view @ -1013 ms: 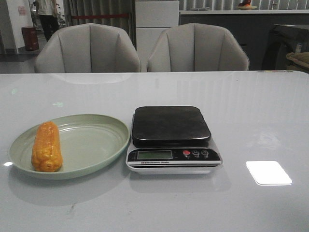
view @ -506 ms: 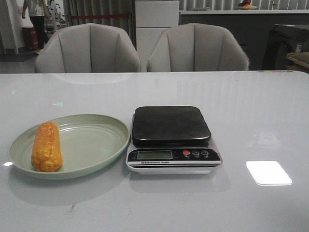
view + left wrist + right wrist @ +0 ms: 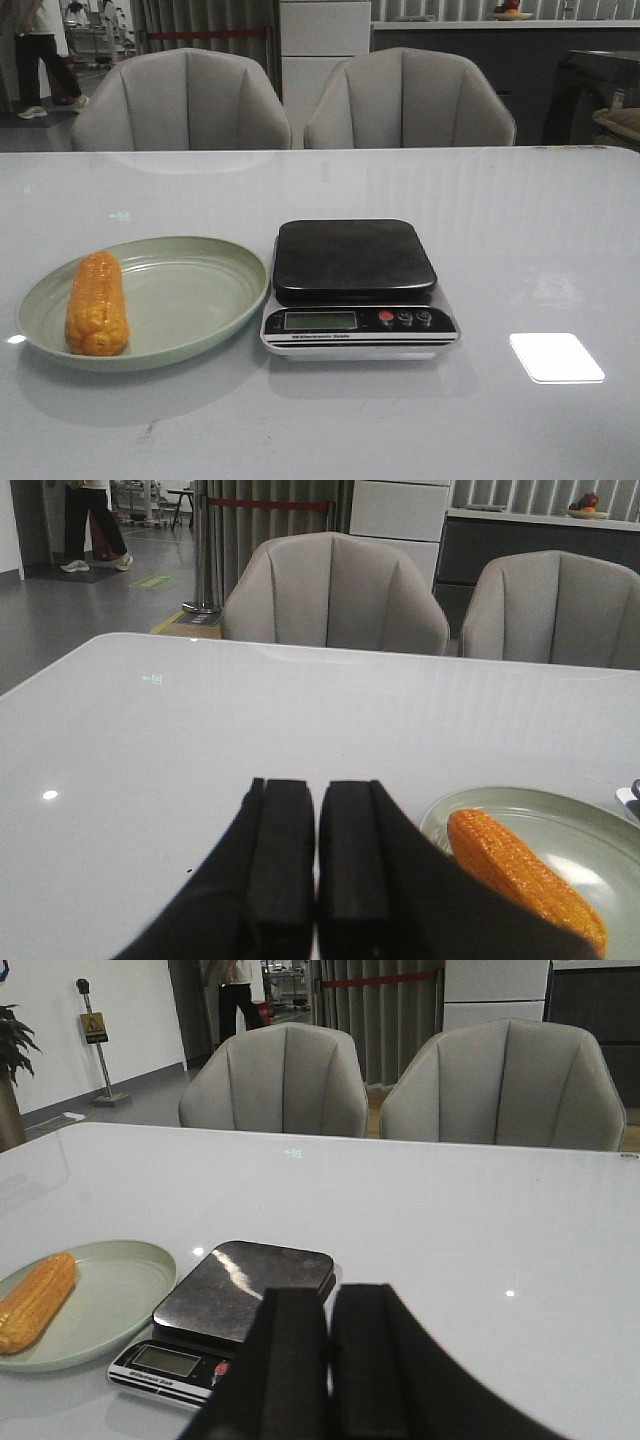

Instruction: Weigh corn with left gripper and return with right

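Observation:
The corn (image 3: pixel 97 303) is an orange-yellow cob lying on the left part of a pale green plate (image 3: pixel 190 290). A scale (image 3: pixel 357 287) with a black platform and a small display stands just right of the plate, its platform bare. Neither gripper shows in the front view. In the left wrist view my left gripper (image 3: pixel 317 790) is shut and empty, above the table, with the corn (image 3: pixel 525 875) and the plate (image 3: pixel 590 830) beside it. In the right wrist view my right gripper (image 3: pixel 330 1295) is shut and empty, with the scale (image 3: pixel 225 1310) and the corn (image 3: pixel 38 1300) beyond it.
Two grey chairs (image 3: pixel 185 100) stand behind the table's far edge. A bright patch of reflected light (image 3: pixel 556 357) lies on the white tabletop right of the scale. A person (image 3: pixel 35 50) walks in the room far behind.
The corn, plate and scale have not moved. Only the person in the background has walked to the left.

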`<state>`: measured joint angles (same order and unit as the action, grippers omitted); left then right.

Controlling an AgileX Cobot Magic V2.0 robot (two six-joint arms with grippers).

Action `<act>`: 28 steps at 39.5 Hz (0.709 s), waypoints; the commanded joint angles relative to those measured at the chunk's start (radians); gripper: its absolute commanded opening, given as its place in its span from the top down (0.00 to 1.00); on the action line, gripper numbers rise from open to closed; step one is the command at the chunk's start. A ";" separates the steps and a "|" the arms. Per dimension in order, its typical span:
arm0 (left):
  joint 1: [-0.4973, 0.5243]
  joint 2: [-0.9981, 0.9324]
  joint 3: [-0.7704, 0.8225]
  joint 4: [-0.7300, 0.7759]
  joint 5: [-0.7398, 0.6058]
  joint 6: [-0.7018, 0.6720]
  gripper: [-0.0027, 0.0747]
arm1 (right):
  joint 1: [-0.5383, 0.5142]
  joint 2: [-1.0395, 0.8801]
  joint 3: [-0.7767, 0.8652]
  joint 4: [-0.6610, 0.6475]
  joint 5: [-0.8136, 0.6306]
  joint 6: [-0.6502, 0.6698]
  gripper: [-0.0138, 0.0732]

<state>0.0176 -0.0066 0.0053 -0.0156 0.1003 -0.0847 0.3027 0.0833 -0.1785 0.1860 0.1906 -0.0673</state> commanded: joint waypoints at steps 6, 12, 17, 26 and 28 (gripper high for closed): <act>0.002 -0.020 0.032 0.000 -0.083 -0.008 0.79 | -0.066 -0.012 0.014 0.000 -0.100 -0.011 0.65; 0.002 -0.020 0.032 0.000 -0.083 -0.008 0.79 | -0.178 -0.063 0.069 -0.020 -0.110 -0.011 0.65; 0.002 -0.020 0.032 0.000 -0.083 -0.008 0.79 | -0.264 -0.104 0.122 -0.045 -0.112 -0.011 0.65; 0.002 -0.020 0.032 0.000 -0.083 -0.008 0.79 | -0.302 -0.112 0.216 -0.131 -0.142 -0.011 0.65; 0.002 -0.020 0.032 0.000 -0.083 -0.008 0.79 | -0.302 -0.112 0.215 -0.133 -0.124 -0.011 0.65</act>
<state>0.0176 -0.0066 0.0053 -0.0156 0.1003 -0.0847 0.0059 -0.0085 0.0252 0.0830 0.1554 -0.0673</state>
